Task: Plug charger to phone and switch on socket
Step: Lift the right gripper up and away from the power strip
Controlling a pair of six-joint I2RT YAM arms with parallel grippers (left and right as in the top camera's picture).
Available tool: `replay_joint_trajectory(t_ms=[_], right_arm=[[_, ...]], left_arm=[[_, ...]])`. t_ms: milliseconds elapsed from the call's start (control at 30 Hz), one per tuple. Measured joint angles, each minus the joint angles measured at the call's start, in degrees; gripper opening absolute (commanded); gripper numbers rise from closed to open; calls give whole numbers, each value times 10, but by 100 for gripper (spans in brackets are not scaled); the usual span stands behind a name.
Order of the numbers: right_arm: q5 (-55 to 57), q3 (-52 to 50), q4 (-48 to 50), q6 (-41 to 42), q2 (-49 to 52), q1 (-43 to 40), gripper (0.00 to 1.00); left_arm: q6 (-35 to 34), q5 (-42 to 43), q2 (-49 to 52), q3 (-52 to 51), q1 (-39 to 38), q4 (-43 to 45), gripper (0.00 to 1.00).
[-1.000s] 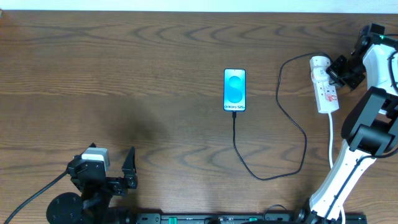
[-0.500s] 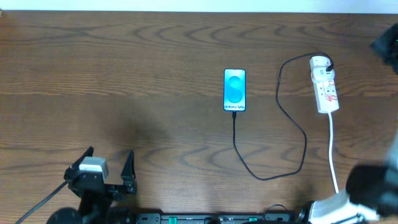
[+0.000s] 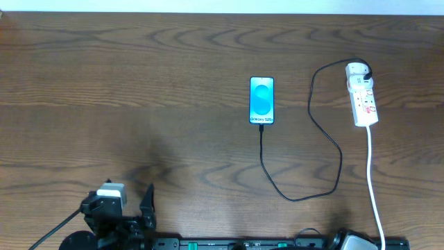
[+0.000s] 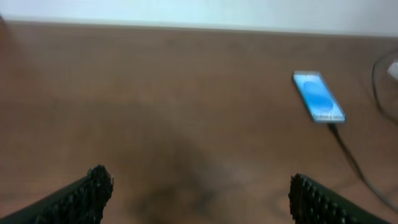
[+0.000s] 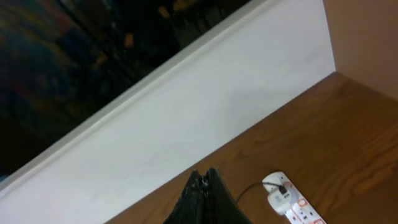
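So looking from overhead, with 12 o'clock as the far edge of the table [image 3: 139,83]: the phone [image 3: 262,101] lies flat just up from dead centre, screen lit light blue, with its long side running 12 to 6. The charger [image 3: 339,158] meets the phone's 6 o'clock edge and the tip seems seated, though it's too small to be sure. From there the thin black cable drops toward 6, curls round in a loop, climbs back toward 1 o'clock and ends in a black plug sitting in the rounded far end of the socket [image 3: 363,101]. The socket is out at about 2 o'clock, well apart from the phone, and its white cord [image 3: 375,187] trails down to 5. I can't tell how the red-marked switches are set. The left gripper [image 4: 199,180] is down at 7 o'clock by the near edge, fingers spread wide with nothing between them, and the phone shows at its 1 o'clock in the blurry left wrist view. The right gripper [image 5: 204,186] doesn't show from overhead. In its own camera the fingers are pressed together on nothing, up off the table, with the socket's plug end at 5 o'clock.
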Motion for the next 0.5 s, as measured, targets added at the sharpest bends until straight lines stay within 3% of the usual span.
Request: replay_joint_trajectory(t_ms=[100,500], right_arm=[[-5,0,-10,-5,-35,0,1],[-12,0,-14,-12,-82,22,1]], left_arm=[[0,0,0,0,0,-42,93],[0,0,0,0,-2,-42,93]])
